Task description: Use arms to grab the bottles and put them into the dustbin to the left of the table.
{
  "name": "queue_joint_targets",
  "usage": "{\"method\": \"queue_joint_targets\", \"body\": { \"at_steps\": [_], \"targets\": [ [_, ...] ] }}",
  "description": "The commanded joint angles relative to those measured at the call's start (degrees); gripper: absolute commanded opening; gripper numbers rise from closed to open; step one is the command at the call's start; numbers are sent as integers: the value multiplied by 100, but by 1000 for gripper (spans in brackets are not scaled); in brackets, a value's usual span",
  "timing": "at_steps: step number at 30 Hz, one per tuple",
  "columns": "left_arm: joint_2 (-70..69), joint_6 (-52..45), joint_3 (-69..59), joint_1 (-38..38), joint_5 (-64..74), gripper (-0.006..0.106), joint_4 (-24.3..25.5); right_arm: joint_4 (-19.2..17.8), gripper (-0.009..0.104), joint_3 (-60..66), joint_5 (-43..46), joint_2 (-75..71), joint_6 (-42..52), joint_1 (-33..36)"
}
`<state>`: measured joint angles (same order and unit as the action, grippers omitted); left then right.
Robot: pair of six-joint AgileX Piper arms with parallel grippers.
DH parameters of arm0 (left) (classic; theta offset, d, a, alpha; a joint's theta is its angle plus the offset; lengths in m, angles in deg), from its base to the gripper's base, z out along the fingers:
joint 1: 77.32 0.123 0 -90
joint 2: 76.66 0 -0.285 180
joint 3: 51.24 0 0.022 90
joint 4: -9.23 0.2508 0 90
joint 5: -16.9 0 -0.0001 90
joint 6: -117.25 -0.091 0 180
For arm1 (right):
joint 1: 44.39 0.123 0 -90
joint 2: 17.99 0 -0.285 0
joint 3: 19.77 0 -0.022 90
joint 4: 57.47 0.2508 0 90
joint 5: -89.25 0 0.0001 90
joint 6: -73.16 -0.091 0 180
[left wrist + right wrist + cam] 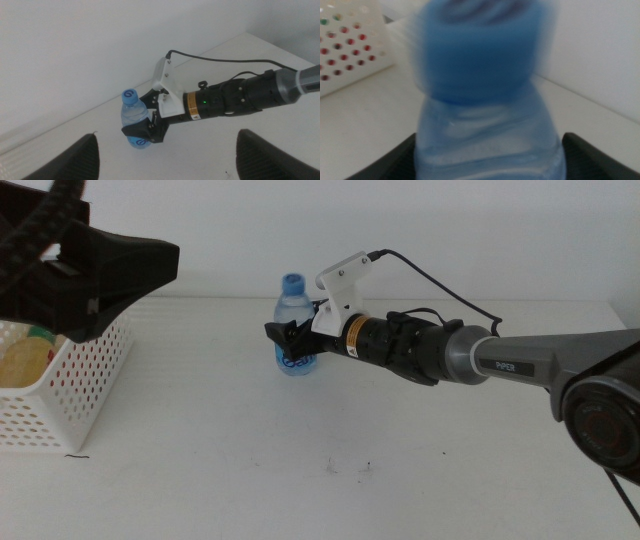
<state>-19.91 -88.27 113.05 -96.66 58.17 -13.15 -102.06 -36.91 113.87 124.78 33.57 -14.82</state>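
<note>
The water bottle (293, 326) stands upright at the far middle of the table (330, 430), long axis vertical, cap up. The right gripper (290, 343) is set around its lower body, jaws at both sides. The bottle could tip if lifted off-centre. The left gripper (95, 265), jaws spread wide, hangs above the dustbin (60, 395) at left.

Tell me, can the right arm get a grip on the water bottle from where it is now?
Probably yes. The right gripper already has its jaws on either side of the water bottle, which stands upright on the table with nothing between them. Whether the jaws have closed on it is unclear.
</note>
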Motion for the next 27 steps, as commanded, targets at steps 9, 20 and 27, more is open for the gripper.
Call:
{"method": "queue_joint_targets", "body": {
  "at_steps": [9, 20, 27],
  "targets": [
    [-22, -3, -23, -12, -85, 94, -13, 509, 87, 2724, 536, -1959, 533, -10],
    [-22, -3, -23, -12, -85, 94, -13, 2197, 82, 4954, -2707, -6981, 1230, 249],
    [-22, -3, -23, -12, -85, 94, -13, 5277, 79, 3751, -5540, -8319, 4695, 364]
  ]
}}
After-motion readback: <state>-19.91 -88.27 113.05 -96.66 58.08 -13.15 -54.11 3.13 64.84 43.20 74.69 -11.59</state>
